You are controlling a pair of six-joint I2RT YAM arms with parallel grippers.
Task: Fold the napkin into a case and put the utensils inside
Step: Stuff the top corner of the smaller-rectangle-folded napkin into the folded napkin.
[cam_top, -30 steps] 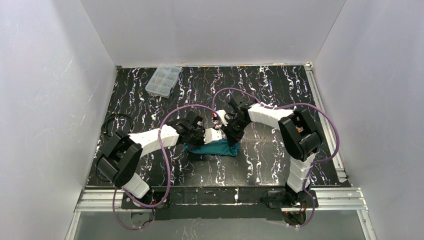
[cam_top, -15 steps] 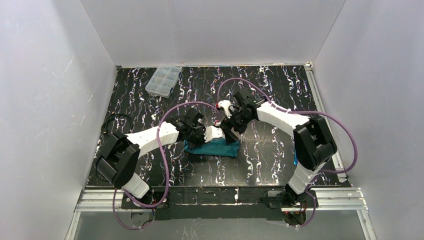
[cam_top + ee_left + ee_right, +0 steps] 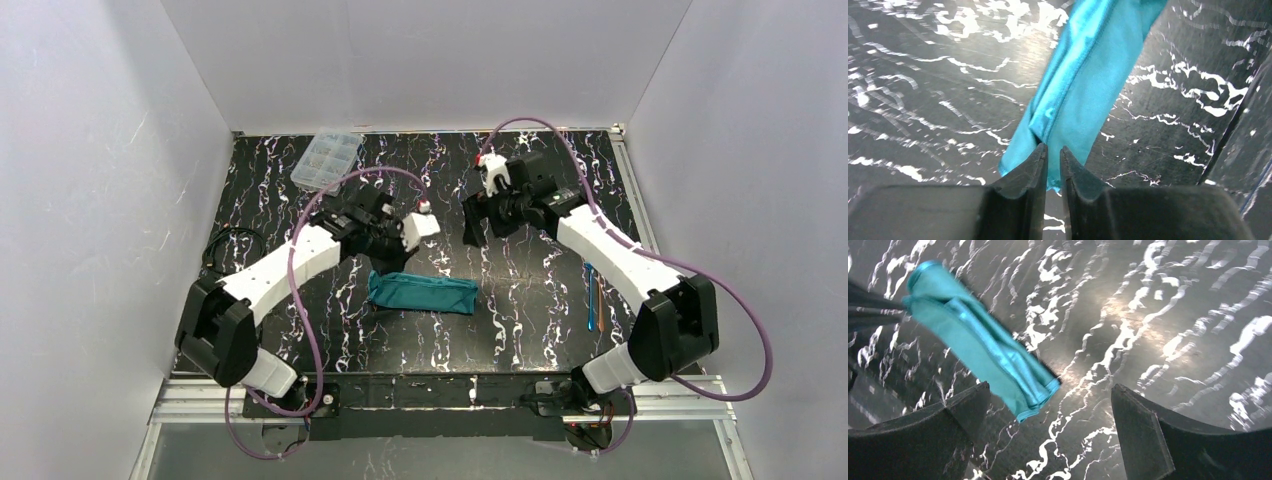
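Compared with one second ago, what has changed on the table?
Both arms lifted away from the napkin: the left tool went back-left, nearly closed and empty, while the right tool went back-right and opened wide. The folded napkin and the plastic box stayed in place.

No readable text (nothing legible anywhere).

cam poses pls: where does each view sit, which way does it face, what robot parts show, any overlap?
Top external: above and behind the bases, looking down on the table; both arms show.
Left wrist: on the left hand, facing down; its nearly shut fingers show.
Right wrist: on the right hand, facing down; its open fingers show.
Shared: all three see the napkin.
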